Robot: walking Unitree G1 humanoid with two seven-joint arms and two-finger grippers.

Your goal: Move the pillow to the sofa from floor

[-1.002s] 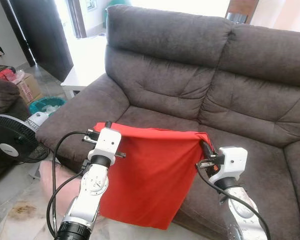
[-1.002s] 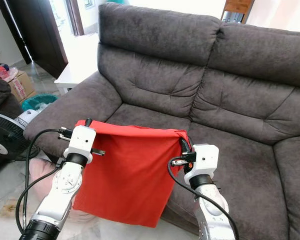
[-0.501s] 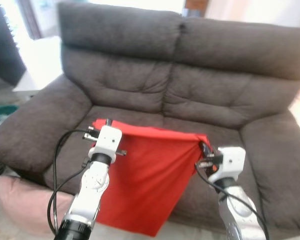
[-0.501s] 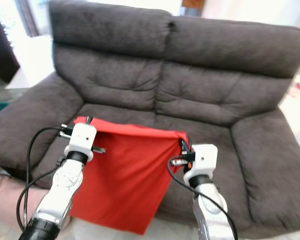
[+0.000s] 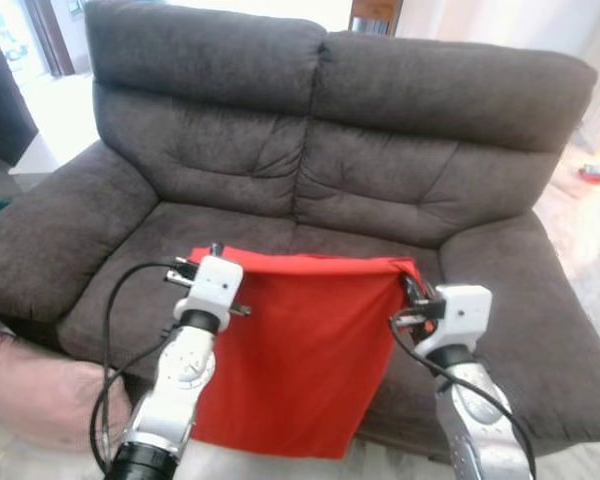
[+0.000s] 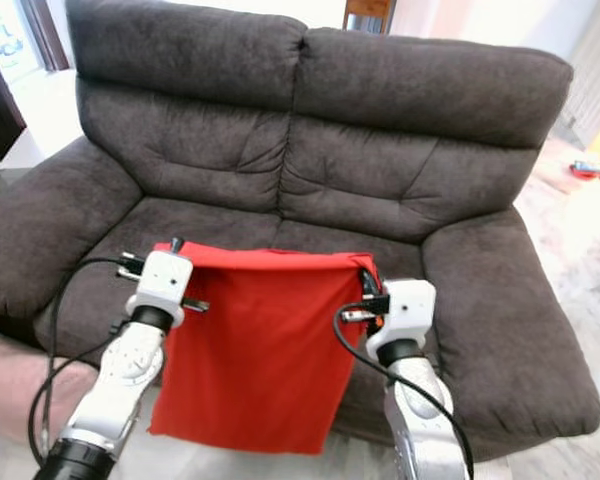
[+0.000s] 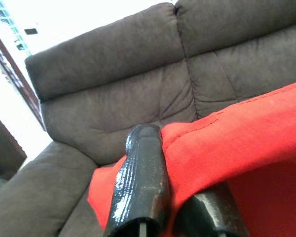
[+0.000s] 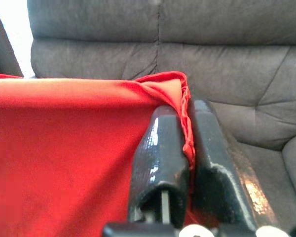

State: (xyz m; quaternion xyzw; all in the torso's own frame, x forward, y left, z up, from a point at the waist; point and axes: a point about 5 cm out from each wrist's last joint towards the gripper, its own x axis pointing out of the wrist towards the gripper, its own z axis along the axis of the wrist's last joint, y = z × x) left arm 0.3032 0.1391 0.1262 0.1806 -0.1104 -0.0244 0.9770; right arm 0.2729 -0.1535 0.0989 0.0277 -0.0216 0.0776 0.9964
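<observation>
Your left gripper (image 5: 212,252) is clamped on one upper corner of the red pillow cover (image 5: 298,350), and your right gripper (image 5: 412,283) is clamped on the other upper corner. In the left wrist view the two black fingers (image 7: 140,182) pinch a fold of the red cloth between them. In the right wrist view the fingers (image 8: 160,158) stand close together with the hemmed edge of the cloth squeezed in the narrow gap.

Between your two grippers the top edge of the red pillow cover runs taut and nearly level. The rest of it hangs flat and limp, like an empty case with no visible filling. It hangs in front of the sofa's front edge, and its lower hem reaches down near the floor. Its top edge sits above the front of the seat cushions, close to the seam between them.

The dark grey sofa (image 5: 380,120) faces you squarely, with two seats, two back cushions and a thick armrest on each side.

A pale pink cushion (image 5: 35,385) lies on the floor by the sofa's armrest on your left side, just beside your left arm's black cable (image 5: 110,330).
</observation>
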